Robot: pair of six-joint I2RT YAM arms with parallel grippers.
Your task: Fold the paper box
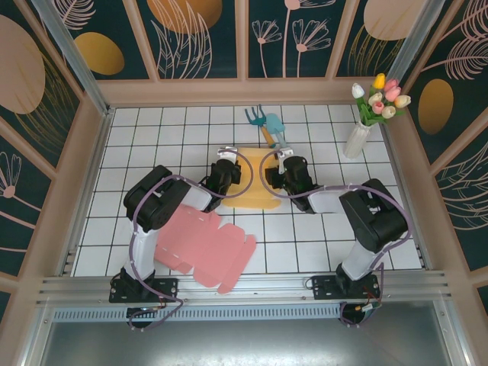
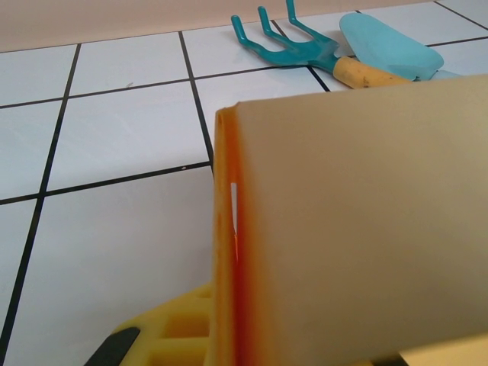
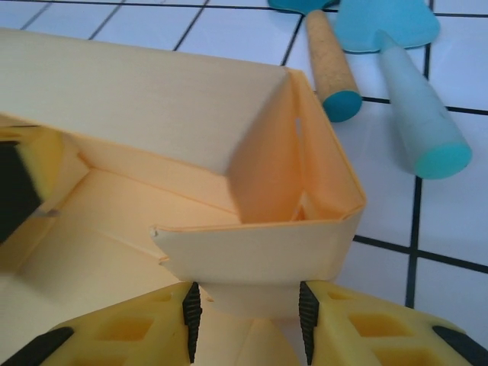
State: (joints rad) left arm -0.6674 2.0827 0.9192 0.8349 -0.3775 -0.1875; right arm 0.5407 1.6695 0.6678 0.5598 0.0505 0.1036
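**Two arms meet at a yellow box in the middle of a white tiled worktop [image 1: 152, 145].**
The yellow paper box [image 1: 256, 189] lies near the centre of the worktop, partly formed. The left arm [image 1: 156, 200] reaches in so that its jaws sit at the box's 9 o'clock edge, and the right arm [image 1: 374, 217] brings its jaws to the 3 o'clock edge. How wide either pair stands cannot be made out from above. A flat pink cardboard sheet [image 1: 207, 248] lies at 7 o'clock by the near edge, partly under the left arm. A teal garden fork [image 1: 255, 118] and trowel [image 1: 276, 128] lie at 12 o'clock, just beyond the box. A white vase of tulips [image 1: 357, 139] stands at 2 o'clock.
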